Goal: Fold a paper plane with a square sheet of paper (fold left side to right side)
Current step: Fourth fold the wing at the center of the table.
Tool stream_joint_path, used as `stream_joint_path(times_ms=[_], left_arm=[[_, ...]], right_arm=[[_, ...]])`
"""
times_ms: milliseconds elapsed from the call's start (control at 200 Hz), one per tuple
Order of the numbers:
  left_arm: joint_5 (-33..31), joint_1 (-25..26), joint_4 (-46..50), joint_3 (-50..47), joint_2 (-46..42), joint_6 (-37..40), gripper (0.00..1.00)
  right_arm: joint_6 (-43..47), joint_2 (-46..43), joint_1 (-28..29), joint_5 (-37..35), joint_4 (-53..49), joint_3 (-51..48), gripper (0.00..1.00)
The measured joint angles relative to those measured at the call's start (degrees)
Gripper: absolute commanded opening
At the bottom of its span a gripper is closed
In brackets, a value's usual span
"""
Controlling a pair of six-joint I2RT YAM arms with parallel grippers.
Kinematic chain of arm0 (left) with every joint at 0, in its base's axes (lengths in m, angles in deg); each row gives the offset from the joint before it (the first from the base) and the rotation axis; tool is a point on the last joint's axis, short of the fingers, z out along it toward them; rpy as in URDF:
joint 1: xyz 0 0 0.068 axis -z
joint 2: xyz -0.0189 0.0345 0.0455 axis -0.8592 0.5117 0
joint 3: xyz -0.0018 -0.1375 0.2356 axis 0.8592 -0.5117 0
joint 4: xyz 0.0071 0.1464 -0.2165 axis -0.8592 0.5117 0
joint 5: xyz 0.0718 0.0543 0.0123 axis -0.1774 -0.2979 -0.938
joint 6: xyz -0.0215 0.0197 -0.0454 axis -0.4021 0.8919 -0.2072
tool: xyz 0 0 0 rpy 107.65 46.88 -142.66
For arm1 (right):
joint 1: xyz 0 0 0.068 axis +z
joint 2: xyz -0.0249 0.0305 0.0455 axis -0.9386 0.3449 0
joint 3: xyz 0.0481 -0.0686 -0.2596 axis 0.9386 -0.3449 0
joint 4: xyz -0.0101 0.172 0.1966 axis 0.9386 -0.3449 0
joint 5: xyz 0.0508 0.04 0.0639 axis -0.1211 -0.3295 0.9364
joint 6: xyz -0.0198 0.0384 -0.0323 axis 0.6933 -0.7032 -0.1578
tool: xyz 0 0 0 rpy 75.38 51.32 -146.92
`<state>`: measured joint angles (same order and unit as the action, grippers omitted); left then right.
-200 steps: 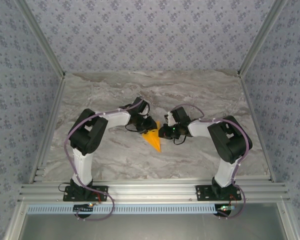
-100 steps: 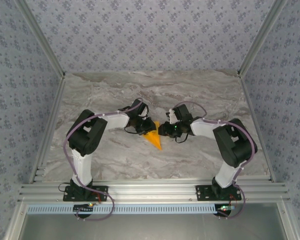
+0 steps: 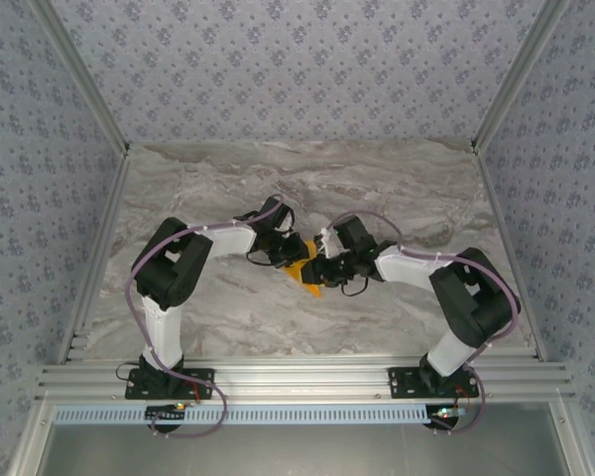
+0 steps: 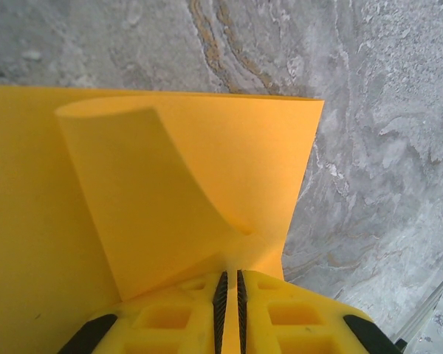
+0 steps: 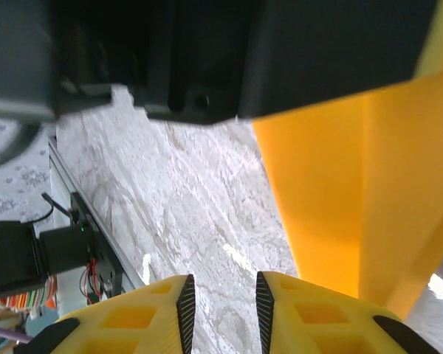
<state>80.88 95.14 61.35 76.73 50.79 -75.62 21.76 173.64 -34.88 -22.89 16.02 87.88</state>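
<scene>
One paper plane [image 4: 207, 169], orange-yellow and partly folded, sits mid-table [image 3: 407, 188] between the two grippers. The left gripper [image 4: 229, 287] is pinched almost closed on the paper's edge, with one flap curling up. The right gripper [image 5: 221, 299] has its jaws a little apart, gripping nothing, with the paper just beside it.

Black-and-white arms [image 3: 178, 270]; yellow fingers [image 4: 170, 318]

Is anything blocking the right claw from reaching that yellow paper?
Nothing visible. The right gripper, jaws open, sits just beside the paper, with only bare table between them. The left gripper pinches it from the other side.
</scene>
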Motion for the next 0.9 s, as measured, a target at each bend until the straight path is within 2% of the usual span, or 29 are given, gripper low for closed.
stream_joint_path(times_ms=[460,899], left_arm=[[-0.13,0.0,0.02,0.0,0.0,0.02,0.14],[-0.15,0.0,0.04,0.0,0.0,0.02,0.14]], right_arm=[[-0.22,4.74,0.24,0.44,0.48,-0.98,0.31],[-0.15,4.98,1.03,0.37,0.24,-1.07,0.3]])
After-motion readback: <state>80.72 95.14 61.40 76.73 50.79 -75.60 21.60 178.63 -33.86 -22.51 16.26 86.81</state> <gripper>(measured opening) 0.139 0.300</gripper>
